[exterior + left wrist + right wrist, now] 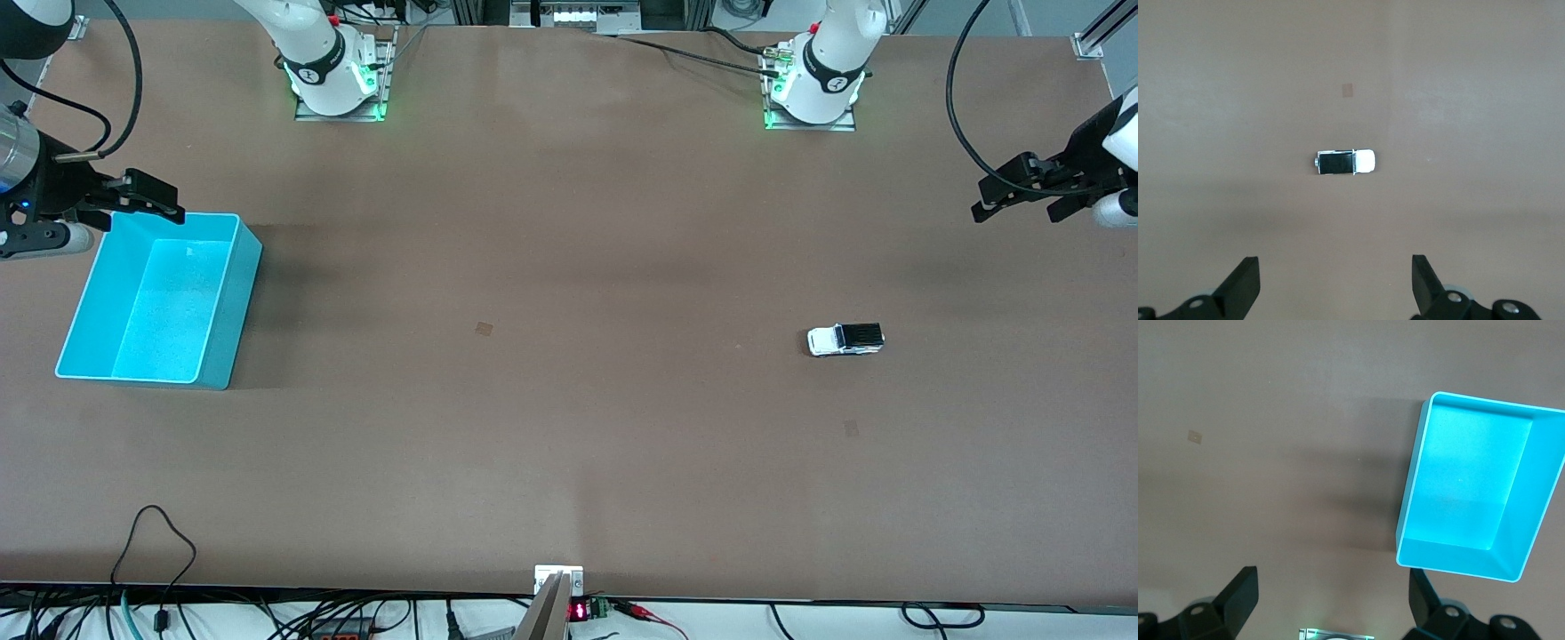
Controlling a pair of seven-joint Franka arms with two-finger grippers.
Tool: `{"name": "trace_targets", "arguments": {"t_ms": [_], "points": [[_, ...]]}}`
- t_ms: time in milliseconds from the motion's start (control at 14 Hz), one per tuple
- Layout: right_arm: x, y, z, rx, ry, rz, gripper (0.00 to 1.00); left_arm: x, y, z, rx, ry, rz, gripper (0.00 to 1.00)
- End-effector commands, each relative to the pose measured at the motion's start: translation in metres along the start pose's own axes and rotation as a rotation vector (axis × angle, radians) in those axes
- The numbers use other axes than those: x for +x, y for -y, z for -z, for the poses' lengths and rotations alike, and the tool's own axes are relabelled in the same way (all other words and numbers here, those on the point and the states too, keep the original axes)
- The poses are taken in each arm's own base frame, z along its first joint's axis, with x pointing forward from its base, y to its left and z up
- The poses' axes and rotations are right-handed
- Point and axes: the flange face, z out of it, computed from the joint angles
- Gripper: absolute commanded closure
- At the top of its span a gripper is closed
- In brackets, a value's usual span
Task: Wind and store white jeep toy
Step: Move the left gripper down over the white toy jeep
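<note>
The white jeep toy [845,340], tiny with a black roof, lies on the brown table toward the left arm's end; the left wrist view shows it too [1345,162]. My left gripper [1018,197] hangs open and empty high over the table edge at that end, well away from the toy. In its own wrist view the left gripper [1336,283] shows wide-apart fingers with bare table between them. My right gripper [149,199] is open and empty above the rim of the cyan bin [98,293]. The right wrist view shows the right gripper [1333,600] beside the bin [1415,487], which holds nothing.
Both arm bases [338,76] [813,84] stand along the table edge farthest from the front camera. Two small tape marks [484,329] [851,428] lie on the table. Cables [160,551] trail over the edge nearest the front camera.
</note>
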Motion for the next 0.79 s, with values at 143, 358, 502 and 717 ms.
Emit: {"name": "trace_targets", "arguments": {"t_ms": [143, 358, 502, 717], "points": [[-0.001, 0.002, 0.005, 0.014, -0.012, -0.002, 0.00, -0.014, -0.002, 0.001, 0.022, 0.001, -0.014, 0.00], [-0.001, 0.002, 0.005, 0.014, -0.012, -0.002, 0.00, -0.014, -0.002, -0.014, 0.023, 0.021, -0.014, 0.00], [-0.001, 0.002, 0.005, 0.014, -0.012, -0.002, 0.00, -0.014, -0.001, -0.037, 0.023, 0.039, -0.014, 0.00], [-0.001, 0.002, 0.005, 0.016, -0.012, -0.002, 0.00, -0.012, -0.010, -0.081, 0.027, 0.043, -0.040, 0.00]]}}
